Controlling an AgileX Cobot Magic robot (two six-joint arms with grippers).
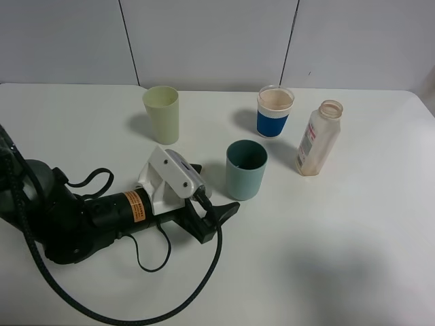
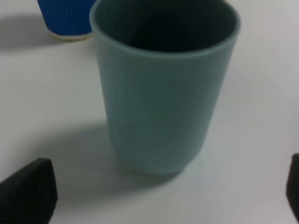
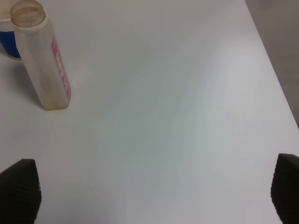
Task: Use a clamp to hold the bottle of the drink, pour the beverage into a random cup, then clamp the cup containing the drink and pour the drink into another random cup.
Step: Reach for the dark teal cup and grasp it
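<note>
My left clamp (image 1: 217,190), black with a white block, lies low on the table just left of the teal-green cup (image 1: 246,170). In the left wrist view this cup (image 2: 163,88) stands upright ahead of the open left gripper (image 2: 159,200), beyond its fingertips (image 2: 28,191). The uncapped bottle (image 1: 317,139) stands right of the cup and looks almost empty. No beverage shows clearly in bottle or cup. The pale yellow-green cup (image 1: 162,114) stands at the back left. My right gripper (image 3: 152,196) is open over bare table, well away from the bottle (image 3: 42,60), and is out of the high view.
A blue-banded clear cup (image 1: 274,112) stands behind the teal cup, close to the bottle; its blue band (image 2: 67,18) shows in the left wrist view. The left arm's black cable (image 1: 136,309) loops over the front of the white table (image 1: 353,258), whose edge (image 3: 280,79) runs beside the right gripper.
</note>
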